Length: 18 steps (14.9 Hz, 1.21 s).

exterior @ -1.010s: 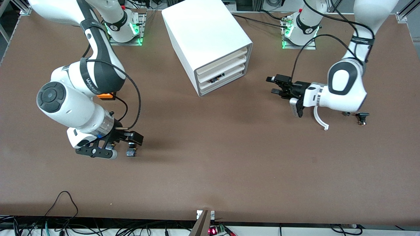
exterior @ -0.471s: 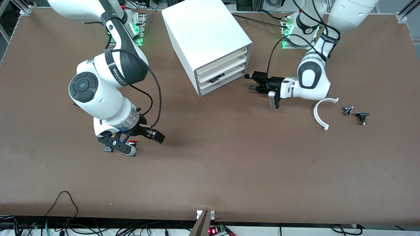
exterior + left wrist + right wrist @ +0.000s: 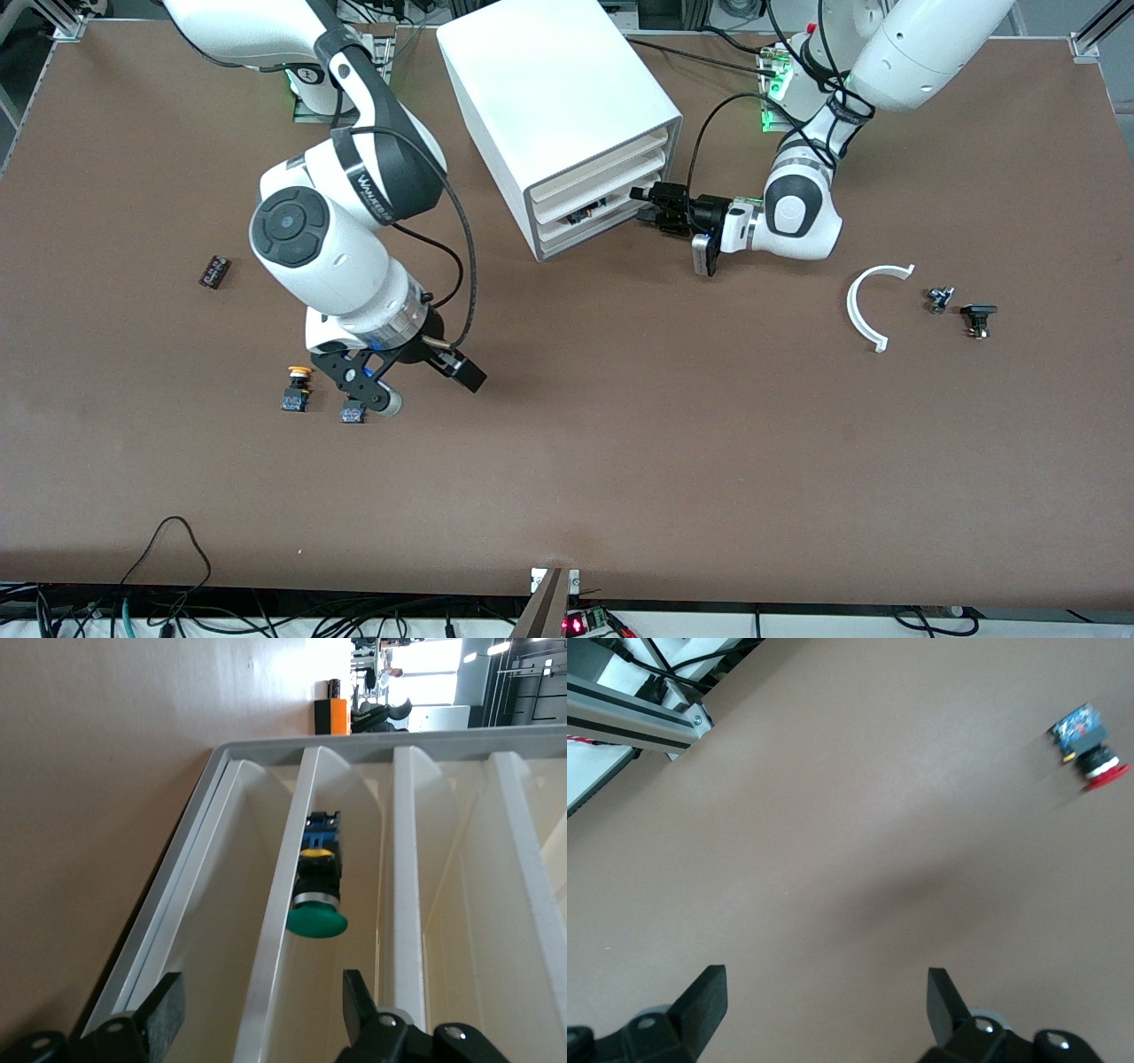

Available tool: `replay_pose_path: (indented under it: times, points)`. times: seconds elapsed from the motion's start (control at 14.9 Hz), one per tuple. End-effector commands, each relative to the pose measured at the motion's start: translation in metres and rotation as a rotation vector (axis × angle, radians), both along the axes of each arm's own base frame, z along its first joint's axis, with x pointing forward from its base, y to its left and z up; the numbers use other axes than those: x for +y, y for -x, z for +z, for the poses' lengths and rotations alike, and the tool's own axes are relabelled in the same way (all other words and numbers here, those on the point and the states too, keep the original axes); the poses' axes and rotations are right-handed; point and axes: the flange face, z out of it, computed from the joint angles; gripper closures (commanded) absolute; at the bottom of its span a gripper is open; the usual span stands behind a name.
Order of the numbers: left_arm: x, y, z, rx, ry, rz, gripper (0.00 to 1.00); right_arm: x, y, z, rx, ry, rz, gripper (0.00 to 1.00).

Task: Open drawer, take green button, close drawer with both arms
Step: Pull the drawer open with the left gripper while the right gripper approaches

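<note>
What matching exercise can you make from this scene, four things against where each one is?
Things:
1. green-capped button
2. yellow-capped button
3. white curved piece
4. left gripper

Places:
A. at the cabinet's drawer fronts, fingers open
B. on the table, toward the right arm's end
C. lying in a drawer of the cabinet
D. on the table, toward the left arm's end

Pairs: 1-C, 2-B, 3-D, 4-A
</note>
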Motion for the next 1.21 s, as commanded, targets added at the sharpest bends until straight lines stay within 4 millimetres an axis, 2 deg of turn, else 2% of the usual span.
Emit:
replay_pose_path:
  times: [0.0,0.13,0.2,0.27,0.34,0.47,0.74,0.94,1.14]
  points:
    - [-0.008,0.006,-0.006,0.001,0.018,0.014,0.27,0.016,0.002,0.006,0.012,-0.022,-0.051,0.00]
    - [-0.021,0.014,-0.005,0.010,0.034,-0.011,0.42,0.032,0.011,0.013,0.015,-0.033,-0.083,0.00]
    - [-0.021,0.015,-0.006,0.011,0.033,-0.011,0.54,0.038,0.014,0.014,0.017,-0.038,-0.090,0.00]
    - [-0.021,0.015,-0.006,0.010,0.035,-0.012,0.82,0.042,0.016,0.019,0.012,-0.046,-0.095,0.00]
    - [-0.024,0.017,-0.006,0.007,0.037,-0.021,1.00,0.045,0.017,0.022,0.006,-0.050,-0.094,0.00]
    - [-0.026,0.017,-0.007,0.008,0.036,-0.024,1.00,0.055,0.024,0.023,0.008,-0.052,-0.091,0.00]
    - [-0.014,-0.005,-0.003,-0.010,0.031,0.009,1.00,0.069,0.028,0.021,0.006,-0.075,-0.144,0.00]
    - [0.012,-0.035,-0.005,-0.042,0.002,0.053,1.00,0.096,0.047,0.020,0.028,-0.085,-0.192,0.00]
    - [0.042,-0.069,-0.013,-0.067,-0.046,0.061,1.00,0.125,0.064,0.003,0.060,-0.079,-0.225,0.00]
